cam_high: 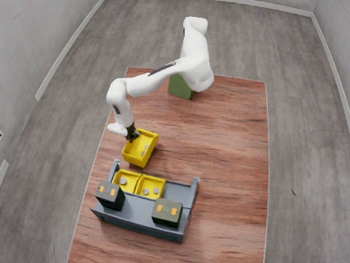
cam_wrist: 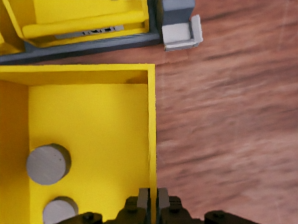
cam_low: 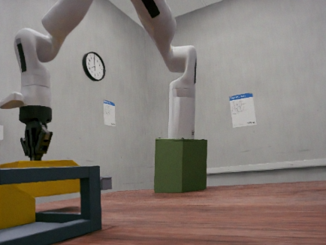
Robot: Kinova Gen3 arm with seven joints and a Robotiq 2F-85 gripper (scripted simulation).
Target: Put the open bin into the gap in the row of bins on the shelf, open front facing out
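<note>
The bin (cam_wrist: 90,130) is gripped by its thin wall in the closed gripper (cam_wrist: 152,200) (discs inside); the shelf (cam_wrist: 100,46) ahead is not yet reached.

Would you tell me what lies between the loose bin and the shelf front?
Only a narrow strip of bare wood table separates the bin from the shelf, seen in the wrist view.
</note>
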